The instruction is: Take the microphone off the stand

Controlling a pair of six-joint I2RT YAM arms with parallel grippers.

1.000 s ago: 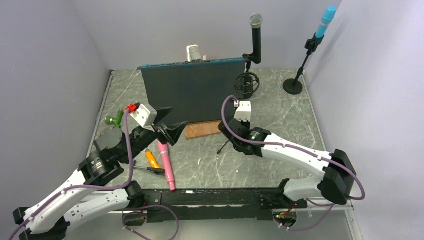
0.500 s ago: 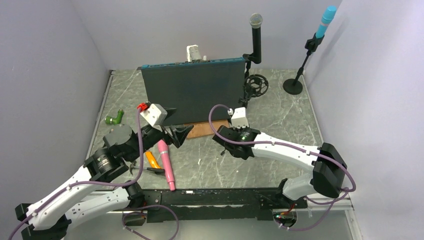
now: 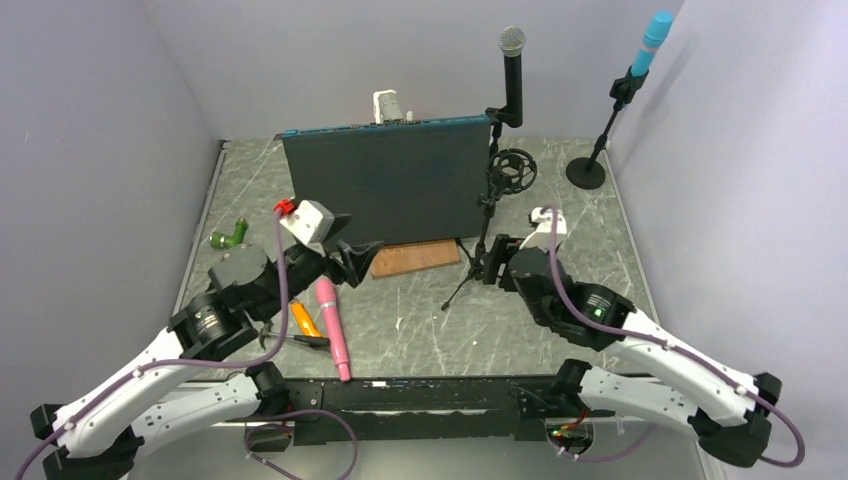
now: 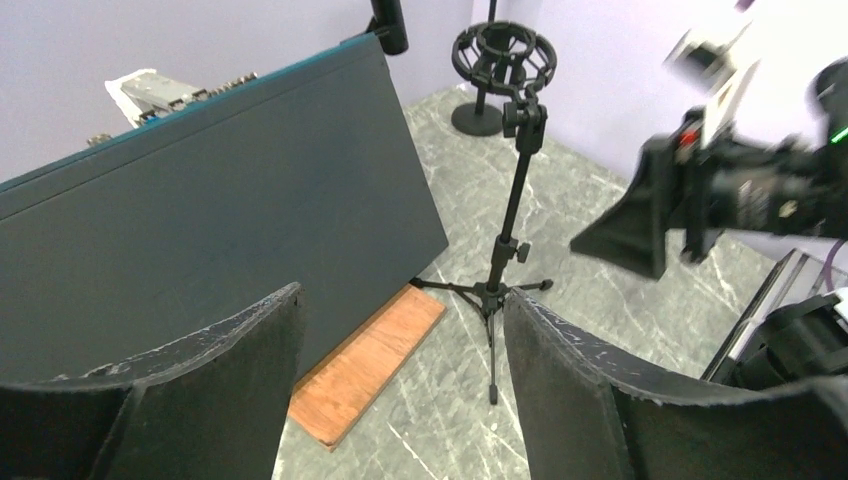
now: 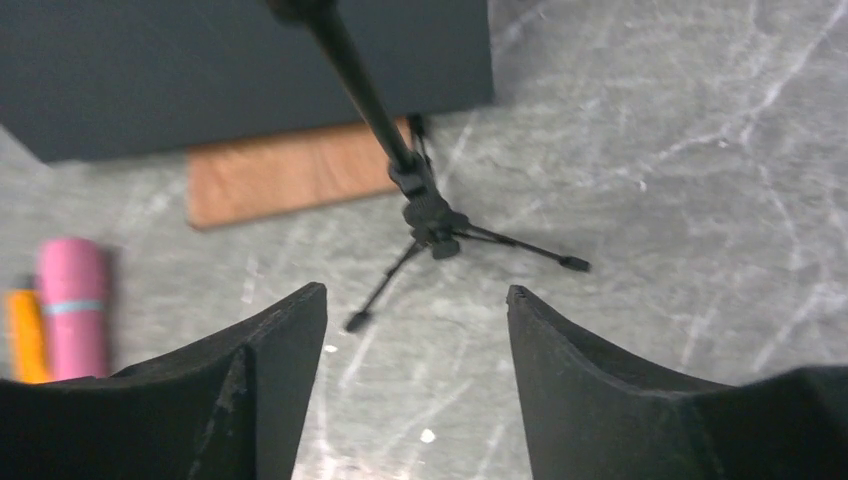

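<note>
A pink microphone (image 3: 331, 325) lies flat on the table, near the left arm; the right wrist view catches it as well, the microphone (image 5: 72, 305) at its left edge. The small black tripod stand (image 3: 486, 220) stands upright with an empty ring mount (image 3: 512, 170) on top. My left gripper (image 3: 360, 262) is open and empty, hovering left of the stand (image 4: 513, 215). My right gripper (image 3: 487, 262) is open and empty too, just right of the stand's legs (image 5: 430, 225).
A dark upright panel (image 3: 385, 185) stands behind a wooden block (image 3: 412, 258). At the back are a black microphone on a tall stand (image 3: 512, 75) and a blue one (image 3: 652, 40) on a round base (image 3: 586, 172). An orange tool (image 3: 305, 318) and a green object (image 3: 230, 236) lie at the left.
My right arm has moved up a little beside the tripod and its jaws have opened. The ring mount shifted slightly right early on. The left gripper barely moved.
</note>
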